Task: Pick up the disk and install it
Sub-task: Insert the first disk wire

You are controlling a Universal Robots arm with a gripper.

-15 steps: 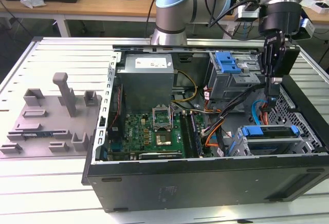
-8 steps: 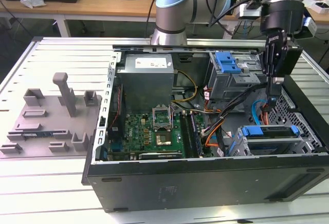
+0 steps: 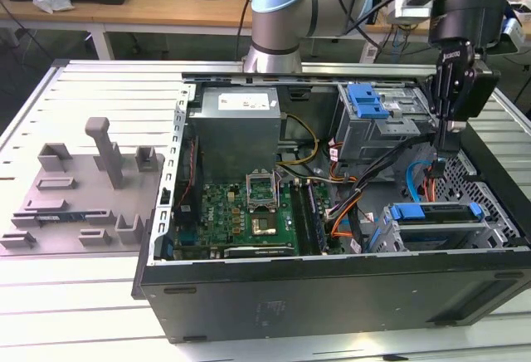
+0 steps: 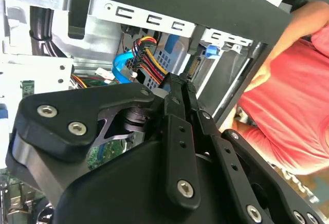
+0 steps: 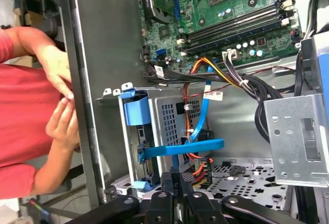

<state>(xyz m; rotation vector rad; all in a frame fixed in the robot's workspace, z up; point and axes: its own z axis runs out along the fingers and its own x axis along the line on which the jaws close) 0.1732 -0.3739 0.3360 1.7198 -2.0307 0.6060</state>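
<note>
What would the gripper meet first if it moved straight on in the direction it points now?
Probably the coloured cables just ahead of the gripper inside the computer case; depth is unclear.

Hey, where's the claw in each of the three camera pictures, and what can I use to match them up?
Exterior view: claw inside the computer case at the exterior view's right, close to the disk.
Second wrist view: claw, shut, in front of the coloured wires.
First wrist view: claw beside the same coloured wires.
Shared landmark: the blue cable, just past the claw in all three.
</note>
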